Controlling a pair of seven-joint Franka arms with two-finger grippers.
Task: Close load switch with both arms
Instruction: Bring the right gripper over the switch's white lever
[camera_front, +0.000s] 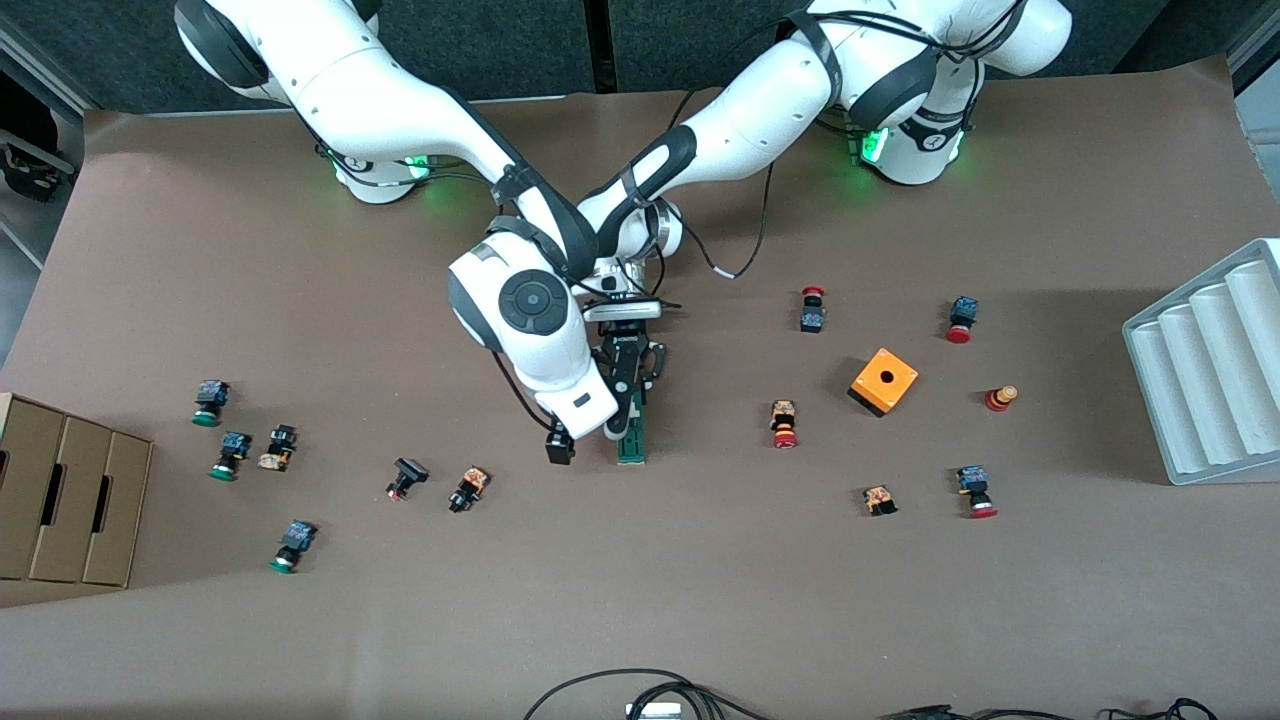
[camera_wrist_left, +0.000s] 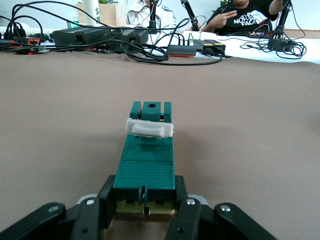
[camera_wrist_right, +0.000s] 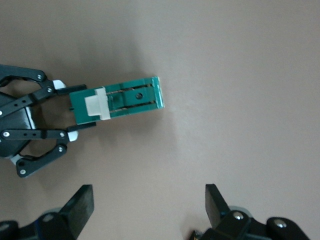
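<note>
I'm watching the front view from high across the table, looking down at both bases along the top edge. My left wrist view sits low and close, facing along the load switch (camera_wrist_left: 145, 165) at frame centre. My right wrist view looks straight down on that switch (camera_wrist_right: 117, 100), upper left of frame.

You see the left gripper (camera_wrist_left: 145, 207) with its jaws clamped on one end of the load switch (camera_wrist_left: 146, 160). The switch lies flat on the brown surface (camera_wrist_left: 250, 130), its white piece (camera_wrist_left: 149, 129) nearer the gripped end.
</note>
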